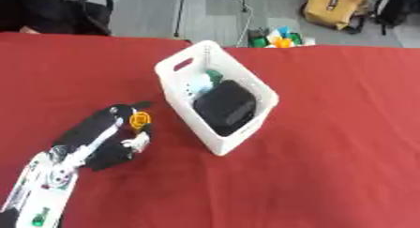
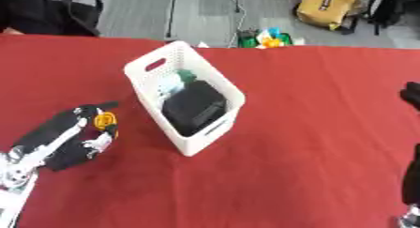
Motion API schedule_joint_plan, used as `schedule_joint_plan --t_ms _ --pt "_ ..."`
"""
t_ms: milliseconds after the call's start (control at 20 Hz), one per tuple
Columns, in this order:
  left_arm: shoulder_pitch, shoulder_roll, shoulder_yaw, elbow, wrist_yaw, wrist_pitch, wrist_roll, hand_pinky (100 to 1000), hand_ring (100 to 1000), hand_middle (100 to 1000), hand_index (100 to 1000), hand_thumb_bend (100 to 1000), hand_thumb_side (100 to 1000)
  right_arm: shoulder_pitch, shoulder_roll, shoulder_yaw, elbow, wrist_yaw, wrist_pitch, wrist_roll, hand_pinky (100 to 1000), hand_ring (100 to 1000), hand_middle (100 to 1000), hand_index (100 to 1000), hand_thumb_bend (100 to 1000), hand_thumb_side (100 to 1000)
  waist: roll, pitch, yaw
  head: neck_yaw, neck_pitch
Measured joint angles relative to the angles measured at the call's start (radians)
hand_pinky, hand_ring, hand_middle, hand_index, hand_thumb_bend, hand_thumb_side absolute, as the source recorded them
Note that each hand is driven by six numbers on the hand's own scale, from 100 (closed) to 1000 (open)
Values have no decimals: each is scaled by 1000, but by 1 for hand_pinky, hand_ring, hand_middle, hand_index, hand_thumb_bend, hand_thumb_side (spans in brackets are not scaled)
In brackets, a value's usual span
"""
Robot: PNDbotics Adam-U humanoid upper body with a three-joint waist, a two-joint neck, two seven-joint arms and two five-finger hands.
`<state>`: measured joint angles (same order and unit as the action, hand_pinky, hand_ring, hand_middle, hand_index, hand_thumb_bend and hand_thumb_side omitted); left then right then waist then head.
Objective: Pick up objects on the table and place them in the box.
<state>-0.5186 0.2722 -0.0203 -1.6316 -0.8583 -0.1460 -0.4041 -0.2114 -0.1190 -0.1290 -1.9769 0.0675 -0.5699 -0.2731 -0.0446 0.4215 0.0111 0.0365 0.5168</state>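
Observation:
A white perforated box (image 1: 182, 87) stands askew in the middle of the red table (image 1: 328, 142). Inside it lie a large black object (image 1: 225, 108), a small green thing (image 1: 214, 75) and something pale (image 1: 198, 86). My left hand (image 1: 105, 134) lies on the table just left of the box, fingers curled round a small orange and yellow object (image 1: 140, 119). A white piece (image 1: 138, 140) shows at the thumb. Only a dark part of my right hand (image 2: 411, 95) shows at the right edge of the right eye view, far from the box.
Beyond the table's far edge, colourful toys (image 1: 277, 37) and a tan bag (image 1: 334, 7) sit on the floor. Dark chair legs stand at the far left. Bare red cloth stretches to the right of the box and in front of it.

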Motion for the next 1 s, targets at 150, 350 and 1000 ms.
schedule_joint_plan --t_ms 150,350,1000 --pt "-15 1 1 0 -3 5 7 944 703 652 1000 100 1000 0 0 0 0 -3 1 1 764 747 648 755 100 958 0 0 -2 0 -3" --pt "-32 9 1 0 -3 5 12 942 699 649 1000 100 1000 0 0 0 0 -4 2 2 765 747 647 755 100 957 0 0 -3 0 -8" --pt "-71 26 1 -24 14 5 -10 944 700 642 995 100 984 2 0 0 0 -4 4 4 768 747 648 757 100 952 8 -6 -3 -2 -8"
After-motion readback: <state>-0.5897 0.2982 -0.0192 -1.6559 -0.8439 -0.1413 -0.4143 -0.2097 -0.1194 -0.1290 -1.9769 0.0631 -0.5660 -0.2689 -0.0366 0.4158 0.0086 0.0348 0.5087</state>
